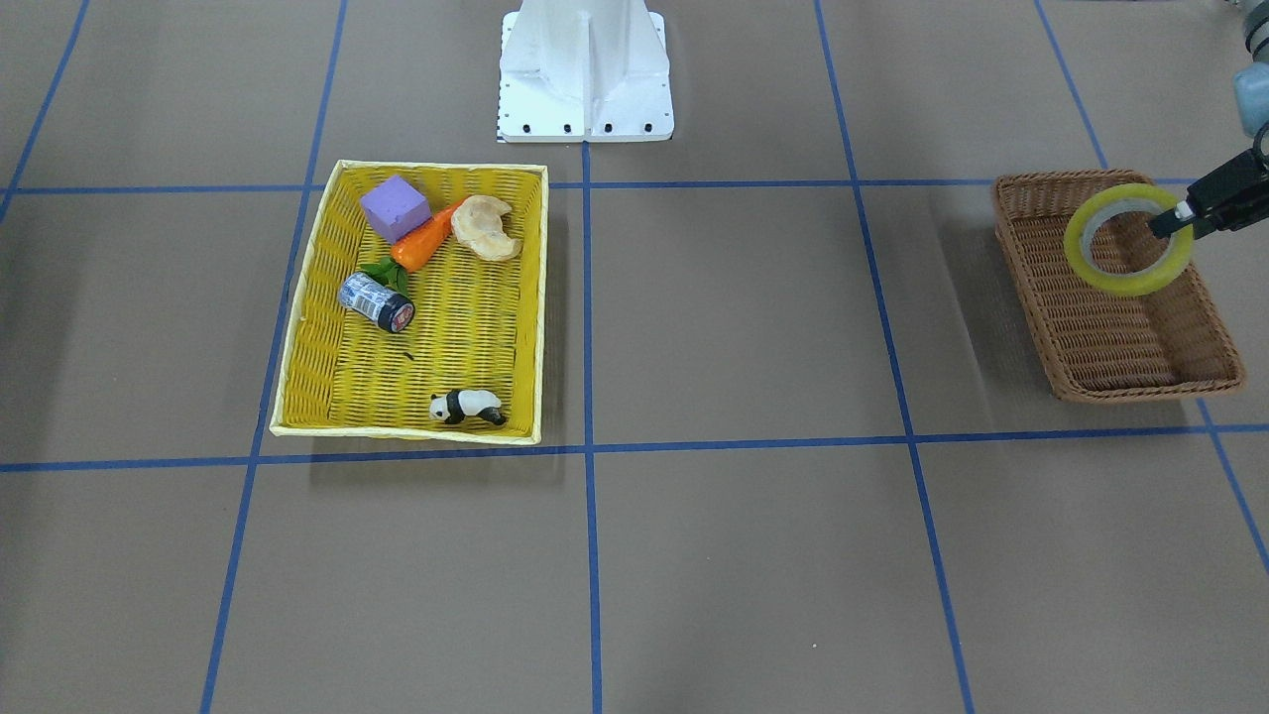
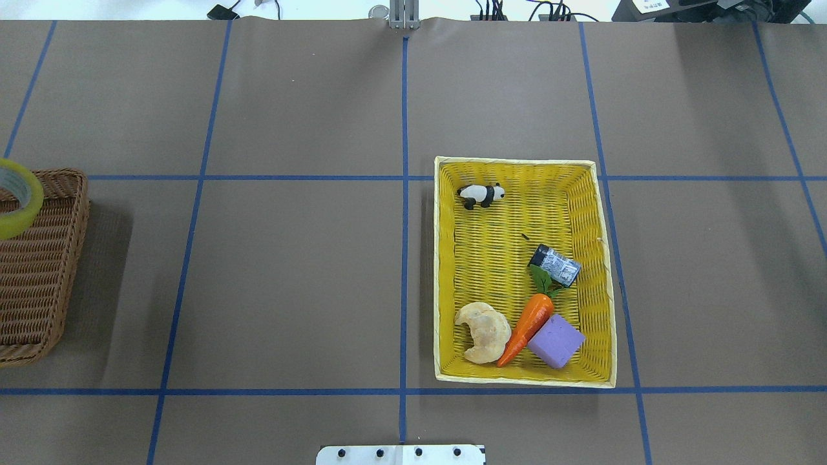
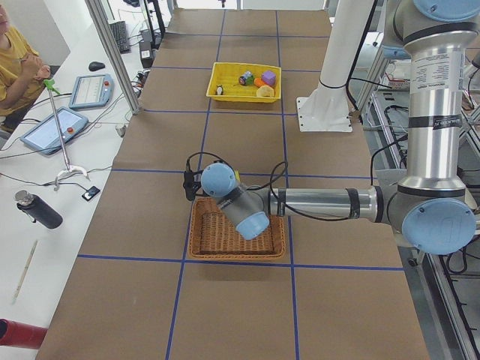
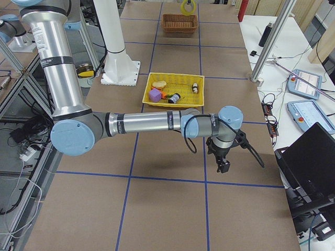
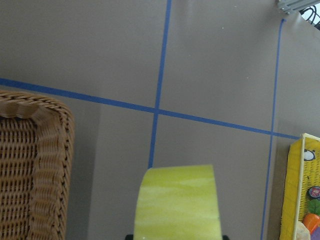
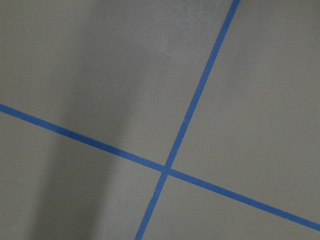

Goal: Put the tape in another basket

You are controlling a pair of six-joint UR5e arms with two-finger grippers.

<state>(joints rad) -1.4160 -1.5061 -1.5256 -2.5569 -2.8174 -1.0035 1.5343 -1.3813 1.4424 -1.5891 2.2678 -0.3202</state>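
The yellow tape roll (image 1: 1130, 285) hangs upright over the far end of the dark-brown wicker basket (image 1: 1140, 387). My left gripper (image 1: 1175, 218) is shut on the roll's rim, one finger inside the ring. The roll also shows at the left edge of the overhead view (image 2: 22, 216), above the basket (image 2: 39, 290). In the left wrist view the tape (image 5: 177, 205) fills the bottom centre, with the basket's corner (image 5: 35, 165) to its left. My right gripper (image 4: 224, 166) shows only in the exterior right view, low over bare table; I cannot tell whether it is open or shut.
A bright-yellow basket (image 1: 297, 327) holds a small blue-and-white can (image 1: 377, 301), a carrot (image 1: 424, 243), a purple block (image 1: 395, 206), a croissant (image 1: 486, 228) and a panda figure (image 1: 466, 406). The white robot base (image 1: 585, 79) stands behind it.
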